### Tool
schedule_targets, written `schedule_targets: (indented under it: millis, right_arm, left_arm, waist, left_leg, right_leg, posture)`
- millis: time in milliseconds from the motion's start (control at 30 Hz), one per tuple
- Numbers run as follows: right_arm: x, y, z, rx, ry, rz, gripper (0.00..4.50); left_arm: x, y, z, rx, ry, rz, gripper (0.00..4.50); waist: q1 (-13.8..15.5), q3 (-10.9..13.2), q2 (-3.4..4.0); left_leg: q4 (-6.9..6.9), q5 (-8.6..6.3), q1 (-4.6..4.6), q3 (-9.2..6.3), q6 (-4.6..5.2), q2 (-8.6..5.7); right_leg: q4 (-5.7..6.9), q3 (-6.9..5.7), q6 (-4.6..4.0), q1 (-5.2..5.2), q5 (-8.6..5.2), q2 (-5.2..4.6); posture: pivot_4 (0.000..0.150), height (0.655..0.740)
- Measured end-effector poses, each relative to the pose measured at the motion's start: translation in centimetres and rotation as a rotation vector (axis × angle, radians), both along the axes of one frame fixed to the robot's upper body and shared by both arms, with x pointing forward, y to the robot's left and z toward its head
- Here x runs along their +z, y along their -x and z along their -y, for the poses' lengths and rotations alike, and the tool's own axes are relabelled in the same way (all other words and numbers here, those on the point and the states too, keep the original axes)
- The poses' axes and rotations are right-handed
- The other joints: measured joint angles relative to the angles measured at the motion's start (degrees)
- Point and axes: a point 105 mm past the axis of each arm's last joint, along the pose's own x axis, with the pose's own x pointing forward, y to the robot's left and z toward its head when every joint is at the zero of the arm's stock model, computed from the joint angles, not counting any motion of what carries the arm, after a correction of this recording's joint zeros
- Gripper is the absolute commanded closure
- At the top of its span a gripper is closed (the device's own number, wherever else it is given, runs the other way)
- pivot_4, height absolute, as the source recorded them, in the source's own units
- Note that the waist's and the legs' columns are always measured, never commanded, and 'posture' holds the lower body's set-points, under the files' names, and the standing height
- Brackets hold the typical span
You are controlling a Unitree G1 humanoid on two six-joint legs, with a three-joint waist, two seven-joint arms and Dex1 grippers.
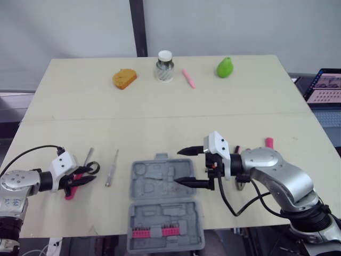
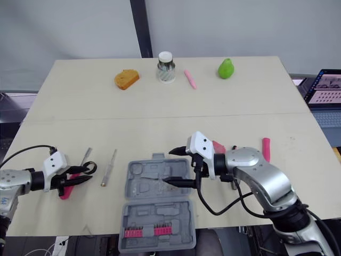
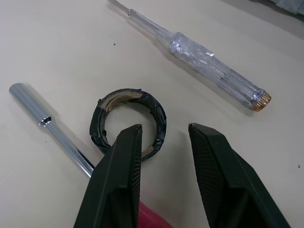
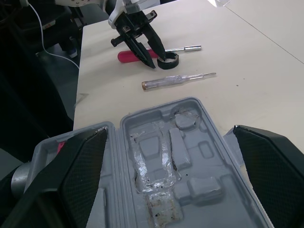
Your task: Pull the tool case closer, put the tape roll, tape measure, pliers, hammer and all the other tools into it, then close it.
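The tool case [image 1: 162, 208] lies open near the front edge of the bench [image 1: 160, 122], with the right tool [image 1: 177, 167] spread wide over it. Packing seems to be the step in hand: the left tool [image 3: 165, 127], fingers apart, straddles the rim of the tape roll [image 3: 159, 116]. The next move is probably to close on it and carry it to the case.

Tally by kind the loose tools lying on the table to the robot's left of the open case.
Drivers: 2 (clear-handled screwdriver, pink-handled driver)
Tape roll: 1
Total: 3
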Motion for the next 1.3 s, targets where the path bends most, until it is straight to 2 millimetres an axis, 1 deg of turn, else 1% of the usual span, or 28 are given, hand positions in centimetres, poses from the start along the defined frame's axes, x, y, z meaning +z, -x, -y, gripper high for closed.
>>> schedule_targets:
  millis: [367, 467, 533, 867, 967, 1067, 1133, 1200, 1267, 1300]
  right_arm:
    - [0.0, 0.0, 0.0, 0.000, 0.000, 0.000, 0.00]
    - [0.0, 0.0, 0.0, 0.000, 0.000, 0.000, 0.00]
    - [0.0, 0.0, 0.0, 0.000, 0.000, -0.001, 0.00]
    - [0.1, 0.0, 0.0, 0.004, -0.004, -0.003, 0.00]
    - [0.0, 0.1, 0.0, 0.004, -0.003, -0.005, 0.00]
    - [-0.1, 0.1, 0.5, -0.003, 0.016, -0.006, 0.00]
    - [-0.4, 0.3, 1.4, -0.023, 0.038, -0.012, 0.00]
    - [-0.4, 0.4, 2.1, -0.041, 0.060, -0.004, 0.00]
    - [-0.3, 0.5, 2.6, -0.052, 0.072, 0.005, 0.00]
    - [-0.2, 0.5, 2.7, -0.058, 0.074, 0.008, 0.00]
  left_arm:
    - [-0.3, -0.2, 0.3, 0.004, 0.005, 0.005, 2.81]
    - [-0.3, -0.3, 0.3, 0.006, 0.002, 0.007, 3.63]
    - [-0.3, -0.3, 0.2, 0.010, 0.002, 0.009, 4.46]
    - [-0.1, -0.6, 0.1, 0.016, 0.005, 0.015, 4.46]
    - [0.3, -0.8, 0.5, 0.008, 0.022, 0.006, 4.46]
    - [2.2, -1.2, 2.6, -0.064, 0.070, 0.015, 4.46]
    - [4.6, -1.6, 5.1, -0.154, 0.104, 0.037, 4.46]
    - [6.4, -1.7, 7.9, -0.247, 0.115, 0.052, 4.46]
    - [7.1, -1.4, 10.6, -0.336, 0.129, 0.049, 4.46]
    - [6.9, -1.1, 11.4, -0.360, 0.135, 0.032, 4.46]
  waist:
    - [0.0, 0.0, -0.01]
    - [0.0, 0.0, 0.00]
    - [0.0, 0.0, 0.00]
    - [0.0, 0.0, -0.01]
    - [0.0, 0.0, -0.01]
    - [0.3, 0.0, -0.02]
    - [0.5, 0.0, -0.05]
    - [0.4, 0.0, -0.05]
    - [0.3, 0.0, -0.06]
    - [0.0, 0.0, -0.06]
  left_leg:
    - [0.00, 0.00, 0.00, 0.00, 0.00, 0.00]
    - [0.00, 0.00, 0.00, 0.00, 0.00, 0.00]
    - [0.00, 0.00, 0.00, 0.00, 0.00, 0.00]
    - [0.01, 0.00, 0.00, 0.00, 0.00, 0.00]
    - [0.01, 0.00, -0.01, -0.01, 0.00, 0.00]
    - [0.06, 0.00, -0.07, -0.07, 0.00, -0.01]
    - [0.13, 0.00, -0.11, -0.14, 0.00, -0.03]
    - [0.12, 0.00, -0.11, -0.12, 0.00, -0.05]
    - [0.05, 0.00, -0.05, -0.08, 0.00, -0.03]
    - [0.00, 0.00, 0.02, -0.01, 0.00, 0.00]
  right_leg:
    - [0.00, 0.00, 0.00, 0.00, 0.00, 0.00]
    - [0.00, 0.00, 0.00, 0.00, 0.00, 0.00]
    - [0.00, 0.00, 0.00, 0.00, 0.00, 0.00]
    - [0.01, 0.00, 0.00, 0.00, 0.00, 0.00]
    - [0.01, 0.00, 0.00, 0.00, 0.00, 0.00]
    - [0.02, 0.01, 0.00, 0.00, 0.00, 0.00]
    - [0.02, 0.03, 0.00, 0.03, 0.00, -0.01]
    - [0.01, 0.07, 0.00, 0.04, 0.00, -0.01]
    - [0.00, 0.08, 0.00, 0.06, 0.00, 0.00]
    - [-0.02, 0.09, 0.00, 0.04, 0.00, 0.02]
  posture:
    - [0.150, 0.7400]
    - [0.150, 0.7400]
    - [0.150, 0.7400]
    - [0.150, 0.7400]
    - [0.150, 0.7400]
    - [0.150, 0.7400]
    - [0.150, 0.7400]
    - [0.150, 0.7400]
    - [0.150, 0.7400]
    - [0.150, 0.7400]
